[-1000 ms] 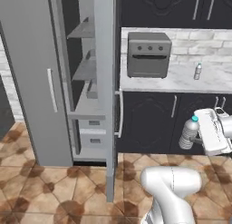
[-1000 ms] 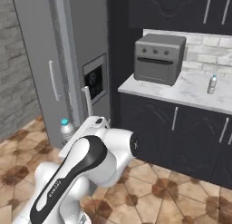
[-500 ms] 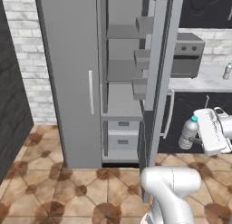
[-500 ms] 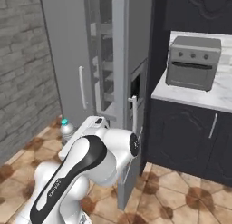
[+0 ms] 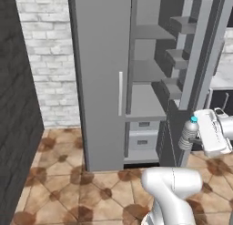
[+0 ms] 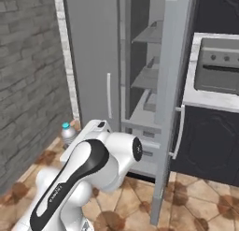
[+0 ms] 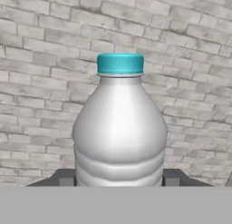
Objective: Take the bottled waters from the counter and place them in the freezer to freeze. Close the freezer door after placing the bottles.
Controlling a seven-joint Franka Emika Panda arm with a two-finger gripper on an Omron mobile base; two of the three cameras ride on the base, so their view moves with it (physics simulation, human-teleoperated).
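Observation:
A clear ribbed bottled water [image 7: 120, 128] with a teal cap stands upright between my gripper's [image 7: 118, 177] two dark fingertips [image 7: 63, 177], and the gripper is shut on it. From the left base the bottle [image 5: 188, 135] hangs at my gripper [image 5: 196, 138], in front of the lower part of the open freezer door [image 5: 196, 60]. The freezer [image 5: 146, 99], the narrower section with grey shelves and drawers, stands open ahead. The same bottle [image 6: 68, 133] peeks out left of my arm. A strip of the marble counter [image 6: 210, 101] lies right of the fridge.
The fridge's wider left door [image 5: 98, 83], with a slim handle, is shut. A grey toaster oven [image 6: 217, 71] sits on the counter. A brick wall [image 5: 43, 60] rises left of the fridge, with a dark wall [image 5: 16, 105] nearer. The floor is brown tile.
The whole scene has slid right in both base views as the base moved. The fridge now sits in the middle and closer. The bottle stays in the shut gripper.

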